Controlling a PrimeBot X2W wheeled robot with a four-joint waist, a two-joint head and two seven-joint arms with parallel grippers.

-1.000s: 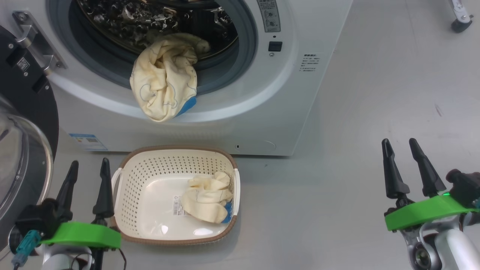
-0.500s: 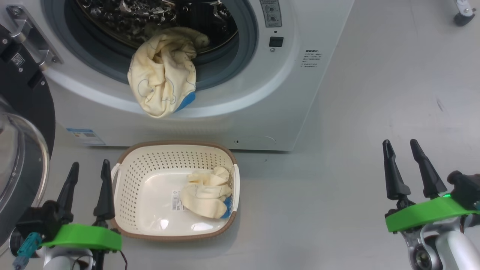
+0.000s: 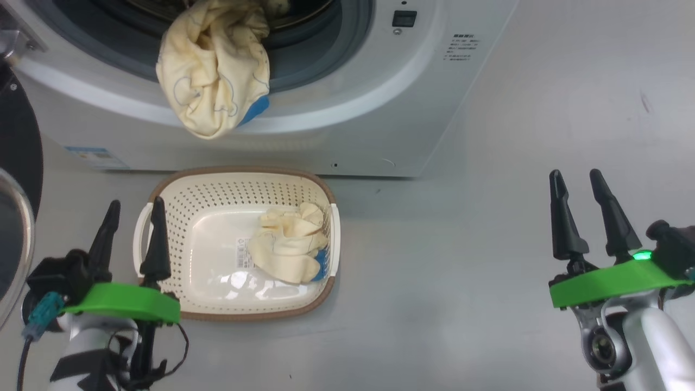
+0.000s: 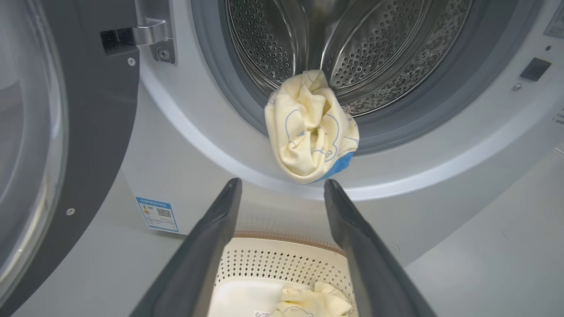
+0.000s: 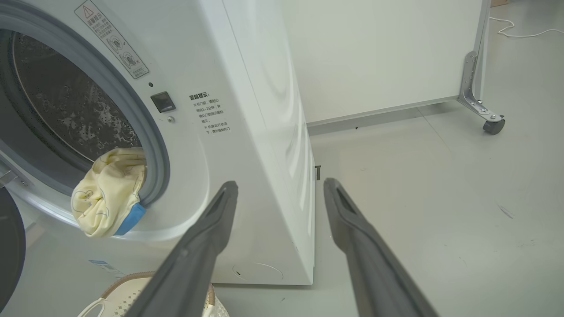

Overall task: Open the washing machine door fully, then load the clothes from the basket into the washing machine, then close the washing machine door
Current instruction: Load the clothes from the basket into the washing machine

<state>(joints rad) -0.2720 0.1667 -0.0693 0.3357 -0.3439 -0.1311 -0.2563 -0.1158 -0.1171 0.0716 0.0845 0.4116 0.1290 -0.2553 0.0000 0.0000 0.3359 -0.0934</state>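
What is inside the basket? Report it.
Crumpled cream-yellow clothes with a blue edge lie against the right wall of the basket, beside a label sticker on its floor. Anything beneath them is hidden.

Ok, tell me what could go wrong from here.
1. The hanging garment droops out over the gasket; it may slip to the floor or get pinched if the washing machine door closes.
2. A second garment lies in the basket, easily left behind.
3. The open left gripper sits beside the basket and could nudge it.
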